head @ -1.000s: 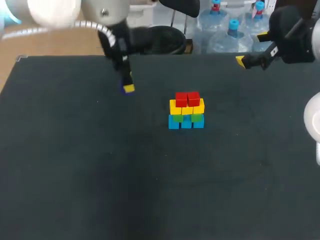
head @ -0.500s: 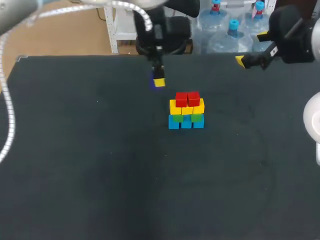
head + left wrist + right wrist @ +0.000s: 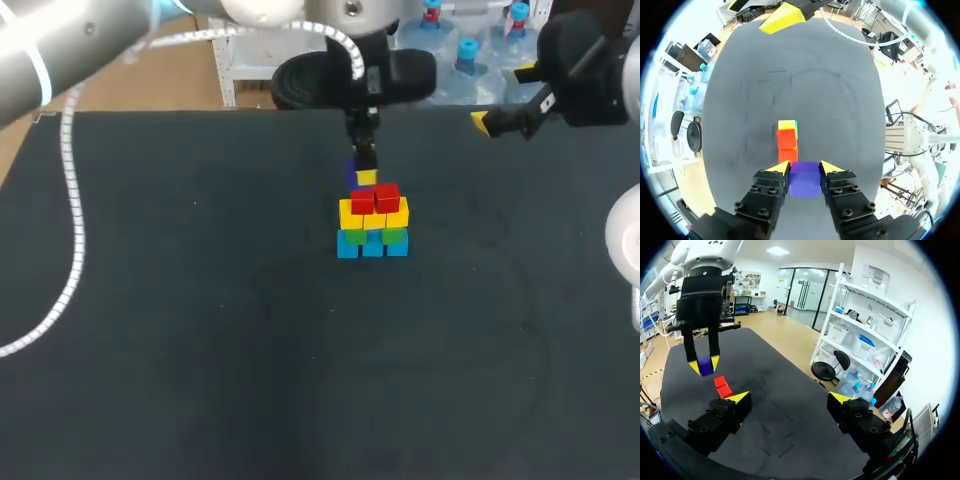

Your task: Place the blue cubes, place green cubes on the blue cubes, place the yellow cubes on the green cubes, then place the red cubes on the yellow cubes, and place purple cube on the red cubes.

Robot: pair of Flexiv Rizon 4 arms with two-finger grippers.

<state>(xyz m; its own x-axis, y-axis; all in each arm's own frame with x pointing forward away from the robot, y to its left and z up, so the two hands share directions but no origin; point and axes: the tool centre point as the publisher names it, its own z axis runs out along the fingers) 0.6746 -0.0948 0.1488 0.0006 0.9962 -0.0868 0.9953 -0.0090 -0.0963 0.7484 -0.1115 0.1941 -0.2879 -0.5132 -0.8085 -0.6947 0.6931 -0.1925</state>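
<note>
One purple cube [image 3: 805, 181] left to place. Left pincer [image 3: 362, 177] clamped on it from two sides, hanging just above red cubes [image 3: 375, 197], likely so cube can go straight down. Under red: yellow cubes [image 3: 373, 215], green cubes [image 3: 394, 236], blue cubes [image 3: 372, 245] on tabletop [image 3: 200, 320]. Right pincer [image 3: 790, 397] fingers apart, holding nothing, well apart from stack, probably to leave room.

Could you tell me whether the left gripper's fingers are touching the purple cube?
Touching. In the left wrist view the purple cube sits between the fingers of the left gripper, both yellow tips pressed against its sides.
</note>
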